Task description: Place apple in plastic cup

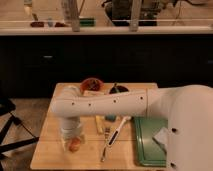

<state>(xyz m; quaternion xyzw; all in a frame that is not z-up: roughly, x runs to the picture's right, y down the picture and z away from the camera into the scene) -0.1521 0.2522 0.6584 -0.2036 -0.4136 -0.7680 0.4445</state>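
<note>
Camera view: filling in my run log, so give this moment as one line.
gripper: over cup, front-left of table | apple: at cup, low | tray: right | step: placing

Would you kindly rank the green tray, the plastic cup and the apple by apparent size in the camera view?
1. Green tray.
2. Plastic cup, under the gripper.
3. Apple, held over the cup.
The tray is partly hidden by the arm.

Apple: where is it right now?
In the camera view the apple sits low at the front-left of the wooden table, held in the gripper over the plastic cup, left of the utensil.
</note>
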